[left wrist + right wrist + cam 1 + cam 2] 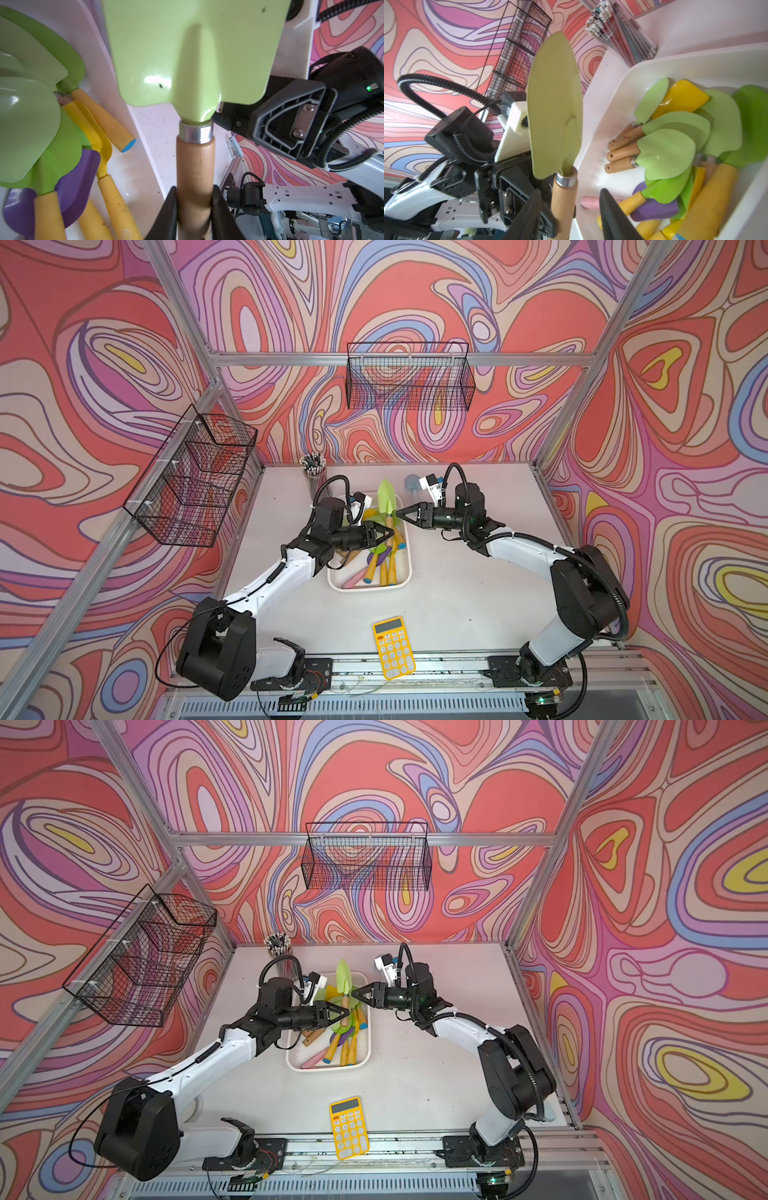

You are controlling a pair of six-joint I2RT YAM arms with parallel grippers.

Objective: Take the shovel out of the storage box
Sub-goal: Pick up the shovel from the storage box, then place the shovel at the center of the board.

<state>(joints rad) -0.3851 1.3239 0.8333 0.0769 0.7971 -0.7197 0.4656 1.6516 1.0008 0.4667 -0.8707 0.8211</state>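
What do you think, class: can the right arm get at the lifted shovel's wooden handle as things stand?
Probably yes. The handle of the shovel sits between the spread fingers of the right gripper, with nothing in between. The left gripper grips it lower down, leaving that stretch free.

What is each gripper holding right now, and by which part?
The left gripper grips the light green shovel by its wooden handle. The right gripper holds nothing; its jaws stand open around the same handle.

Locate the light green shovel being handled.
In both top views the shovel hangs over the far end of the storage box. The left end effector clamps its wooden handle, and the right end effector is open at the handle.
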